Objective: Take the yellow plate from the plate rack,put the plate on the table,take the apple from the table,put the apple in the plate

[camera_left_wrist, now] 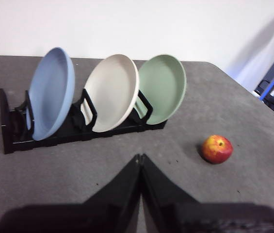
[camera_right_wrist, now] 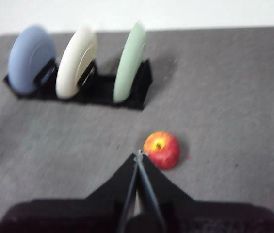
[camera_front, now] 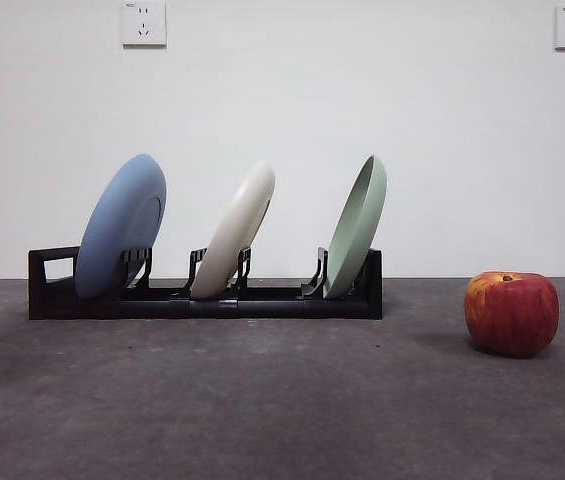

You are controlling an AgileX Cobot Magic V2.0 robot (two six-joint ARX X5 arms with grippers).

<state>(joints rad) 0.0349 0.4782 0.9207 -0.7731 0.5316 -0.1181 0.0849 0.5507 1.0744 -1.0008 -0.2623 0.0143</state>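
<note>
While both my arms hung back above the table [camera_front: 262,400], nothing had been touched yet: my left gripper [camera_left_wrist: 140,158] had its jaws pressed together and held nothing, and my right gripper [camera_right_wrist: 139,154] was closed and empty too, its tips hanging well clear of the apple [camera_right_wrist: 162,149]. The yellow plate [camera_front: 234,230] stood tilted in the middle slot of the plate rack [camera_front: 52,290], between the blue plate [camera_front: 120,225] and the pale green plate [camera_front: 357,225]. The apple sat well off to the rack's green-plate end, on bare table.

Here was my worry: the cream plate looked matte and smooth, thin at its raised rim, so a pinch there could have slipped. The neighbours stood near, so a wide approach might have knocked one. The prongs were upright, so a slanted pull could have dragged the light black rack along. The table was rough and mottled, good for grip, but the round, glossy apple could have rolled if I nudged it.
</note>
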